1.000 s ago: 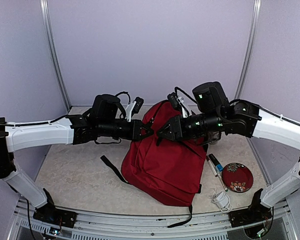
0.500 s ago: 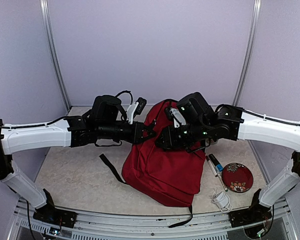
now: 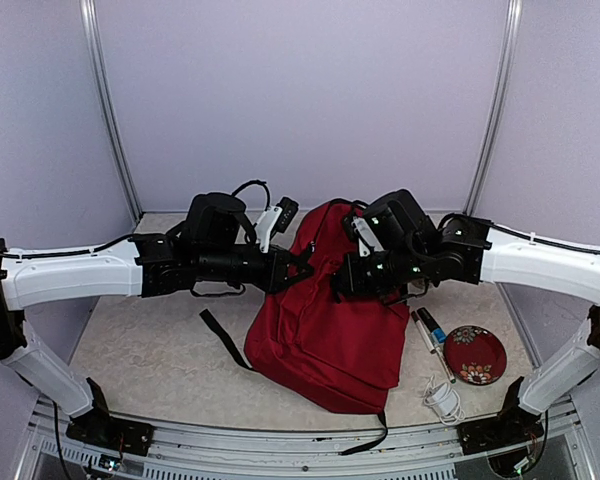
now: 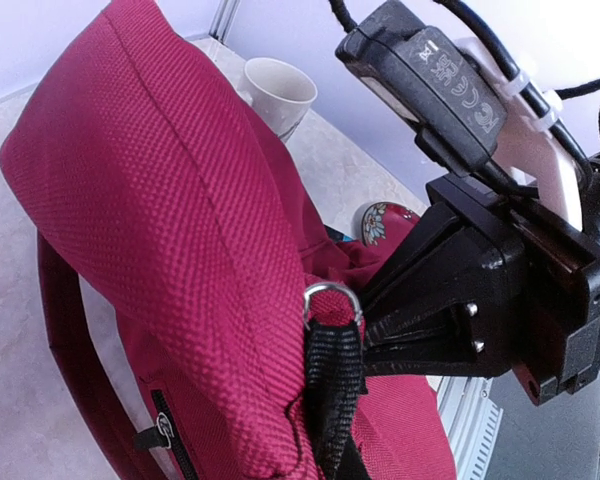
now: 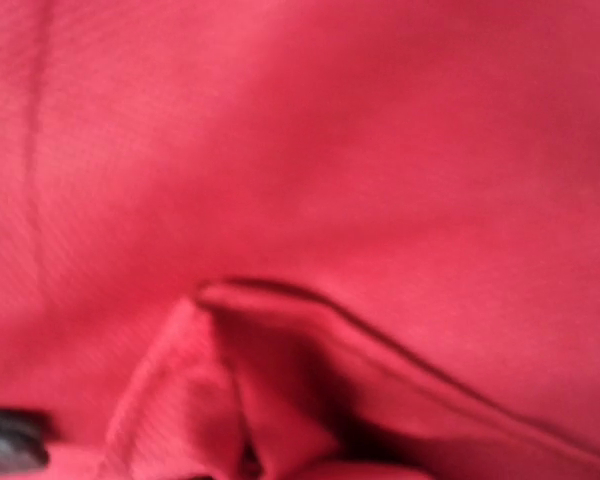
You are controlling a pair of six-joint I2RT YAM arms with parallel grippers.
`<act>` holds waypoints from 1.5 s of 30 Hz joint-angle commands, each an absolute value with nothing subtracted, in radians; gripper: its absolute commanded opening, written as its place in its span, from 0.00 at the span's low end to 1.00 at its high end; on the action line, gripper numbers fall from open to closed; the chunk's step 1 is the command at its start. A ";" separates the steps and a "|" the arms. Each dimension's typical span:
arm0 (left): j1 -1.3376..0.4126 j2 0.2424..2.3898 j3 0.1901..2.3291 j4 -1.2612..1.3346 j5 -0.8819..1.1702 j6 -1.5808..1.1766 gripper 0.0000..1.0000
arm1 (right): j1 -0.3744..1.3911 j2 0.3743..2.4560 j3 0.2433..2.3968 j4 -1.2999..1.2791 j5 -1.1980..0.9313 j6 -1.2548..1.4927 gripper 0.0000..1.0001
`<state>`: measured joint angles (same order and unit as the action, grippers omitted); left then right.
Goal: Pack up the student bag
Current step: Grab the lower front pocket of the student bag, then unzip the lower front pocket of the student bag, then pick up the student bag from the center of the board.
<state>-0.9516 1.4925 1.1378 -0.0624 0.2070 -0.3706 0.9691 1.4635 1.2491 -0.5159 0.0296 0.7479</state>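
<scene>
a mottled beige table (image 3: 150, 350) stands inside pale lilac walls (image 3: 300, 100), with a metal pole (image 3: 108, 110) in each far corner, two in all. the student bag (image 3: 325, 330), the only one, lies at the table's centre with its far end raised between the two arms.

the left gripper (image 3: 298, 268) is at the bag's 11 o'clock, clenched on its upper edge. the right gripper (image 3: 340, 282) is at 12 o'clock, closed, with its tips against the cloth; whether it pinches any cannot be told.

from above, pens (image 3: 430, 326), probably two, lie at the bag's 3 o'clock. one red flowered plate (image 3: 475, 353) sits just beyond them, and one coiled white cord (image 3: 442, 400) lies at the plate's 7 o'clock.

the left wrist view adds one white cup (image 4: 278, 92) behind the bag, which the overhead view does not show, and one metal ring (image 4: 332, 297) on a black strap (image 4: 332, 390). the right wrist view shows only blurred red folds.
</scene>
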 commanded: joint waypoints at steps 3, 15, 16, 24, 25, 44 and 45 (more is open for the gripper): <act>-0.961 1.395 1.219 0.043 0.213 -0.310 0.00 | 0.919 1.378 1.156 -0.470 -0.039 0.675 0.00; -0.806 1.304 1.166 -0.030 0.135 -0.316 0.00 | 0.775 1.229 0.922 -0.606 -0.135 0.648 0.00; -0.792 1.296 1.160 -0.035 0.135 -0.315 0.00 | 0.757 1.212 0.899 -0.604 -0.148 0.651 0.00; -0.750 1.259 1.139 -0.060 0.123 -0.280 0.00 | 0.698 1.141 0.700 -0.509 -0.266 0.692 0.00; -0.749 1.262 1.139 -0.061 0.127 -0.278 0.00 | 0.698 1.141 0.698 -0.486 -0.283 0.690 0.00; -0.765 1.325 1.170 -0.051 0.190 -0.250 0.00 | 0.765 1.258 1.011 -0.238 -0.227 0.123 0.58; -0.766 1.330 1.176 -0.056 0.189 -0.250 0.00 | 0.772 1.293 1.029 -0.218 -0.236 0.081 0.59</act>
<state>-0.7712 1.3487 1.1095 -0.2188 0.1986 -0.2790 0.7368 1.2018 0.9771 -0.3553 -0.2382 0.3218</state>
